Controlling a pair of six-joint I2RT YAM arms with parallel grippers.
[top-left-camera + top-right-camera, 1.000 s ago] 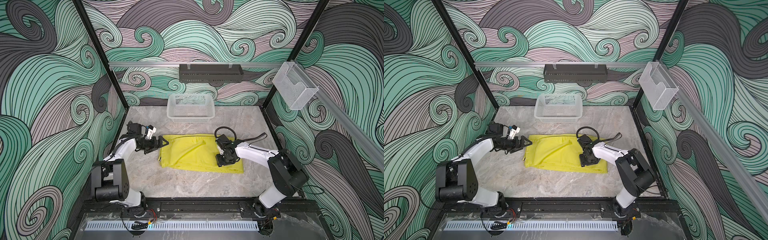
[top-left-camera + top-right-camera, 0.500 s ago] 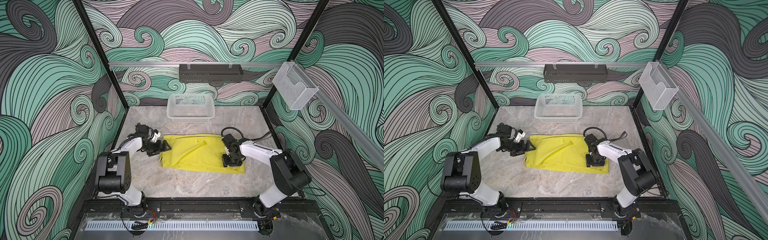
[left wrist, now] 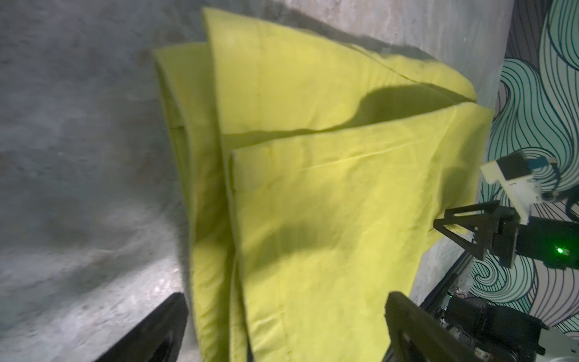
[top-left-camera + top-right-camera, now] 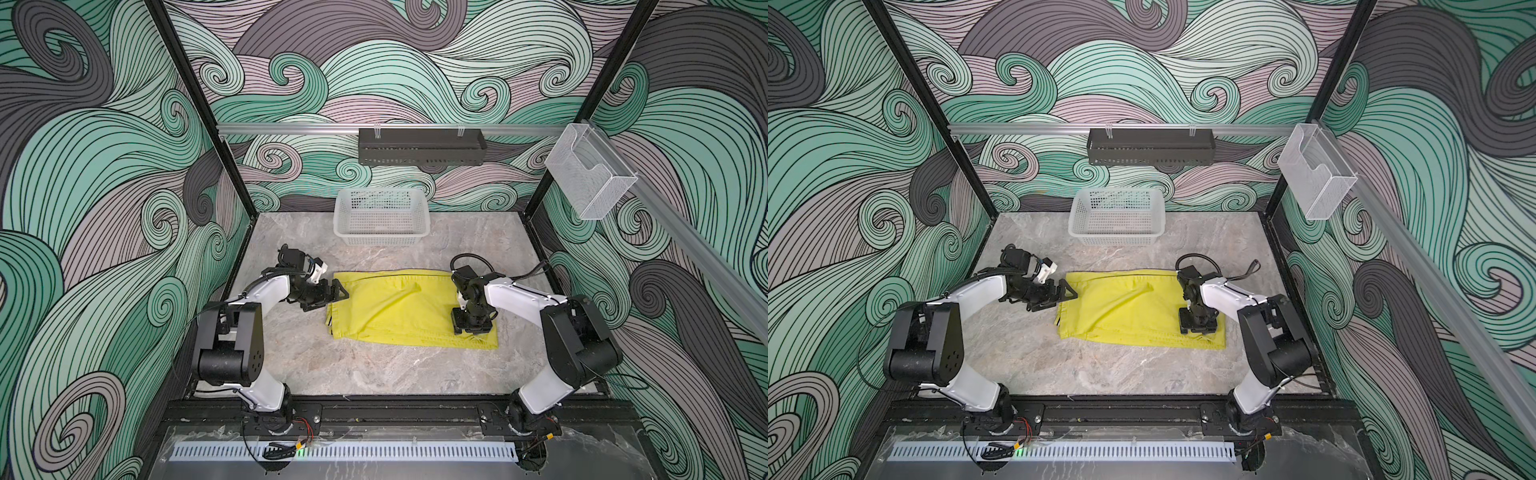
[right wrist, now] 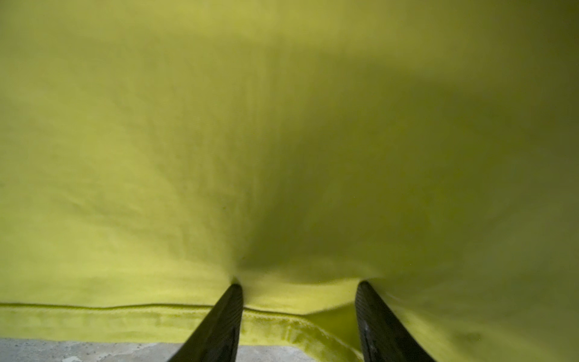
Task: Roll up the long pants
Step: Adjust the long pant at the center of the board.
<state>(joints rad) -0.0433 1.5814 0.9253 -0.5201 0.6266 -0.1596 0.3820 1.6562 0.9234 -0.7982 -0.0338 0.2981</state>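
Long pants (image 4: 399,307) folded, flat on bench (image 4: 374,365). We see right claw (image 5: 299,284) half-spread, tips pressed into fabric by near hem, seemingly pinning, not pinching. Left claw (image 4: 338,296) gaping wide at left edge. White basket (image 4: 380,239) behind, apart.

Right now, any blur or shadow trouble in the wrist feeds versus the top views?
Left wrist: motion smear on the table and the long pants' edges, dark shadows across the fabric. Right wrist: soft close-up, dark shadow ahead of the right gripper. Both top views: sharp, evenly lit.
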